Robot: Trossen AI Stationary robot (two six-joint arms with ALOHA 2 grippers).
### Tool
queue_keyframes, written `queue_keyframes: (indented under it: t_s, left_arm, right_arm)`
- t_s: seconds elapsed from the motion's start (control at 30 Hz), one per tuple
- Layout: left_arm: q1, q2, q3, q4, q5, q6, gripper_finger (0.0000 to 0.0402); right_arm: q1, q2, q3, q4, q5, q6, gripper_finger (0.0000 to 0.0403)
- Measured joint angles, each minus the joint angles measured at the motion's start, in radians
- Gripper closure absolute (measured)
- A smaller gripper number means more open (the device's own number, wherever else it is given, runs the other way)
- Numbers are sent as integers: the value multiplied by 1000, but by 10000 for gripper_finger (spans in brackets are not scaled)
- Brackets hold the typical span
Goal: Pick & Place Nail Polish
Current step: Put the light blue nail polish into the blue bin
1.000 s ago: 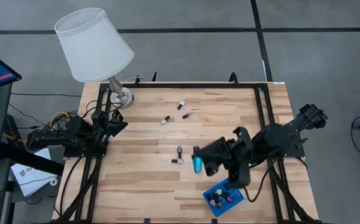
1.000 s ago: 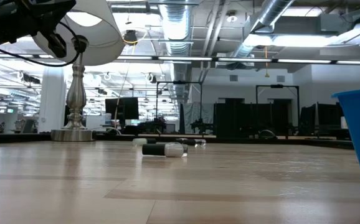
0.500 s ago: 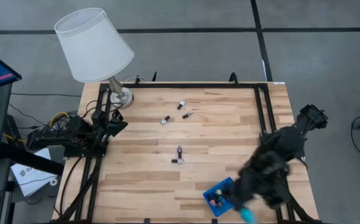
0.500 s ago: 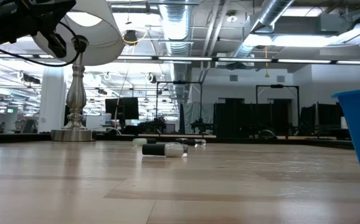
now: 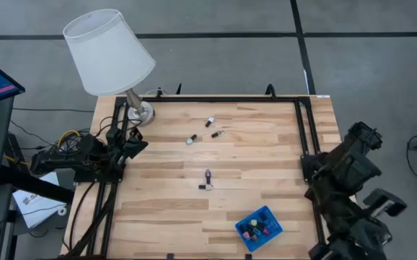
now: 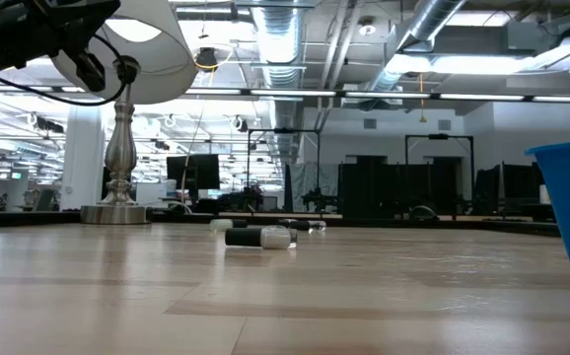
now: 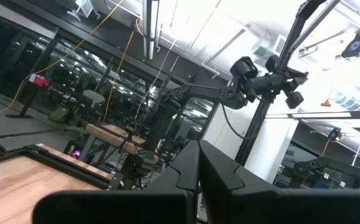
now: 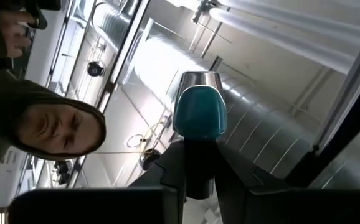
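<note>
R hand [image 8: 195,180] swung off table past blue tray [image 5: 260,228], still gripping teal nail polish [image 8: 198,112]; L hand shut.

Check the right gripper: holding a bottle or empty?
Holding one. The right wrist view shows the right gripper shut on a teal nail polish bottle, pointed up at the ceiling, off the table's right edge.

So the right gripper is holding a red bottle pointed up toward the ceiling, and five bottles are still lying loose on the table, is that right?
Not quite. The bottle clamped in the right gripper is teal, not red, as the right wrist view shows, aimed toward the ceiling. The rest holds: the high view shows five loose bottles on the table.
</note>
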Motion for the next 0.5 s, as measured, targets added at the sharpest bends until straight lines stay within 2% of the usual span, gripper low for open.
queue_keyframes:
  t_s: [0.37,0.5]
  left_arm:
    - [0,0,0,0,0,0,401]
    - [0,0,0,0,0,0,401]
  right_arm:
    - [93,0,0,-62,-6,62,353]
    - [140,0,0,-64,-1,-5,353]
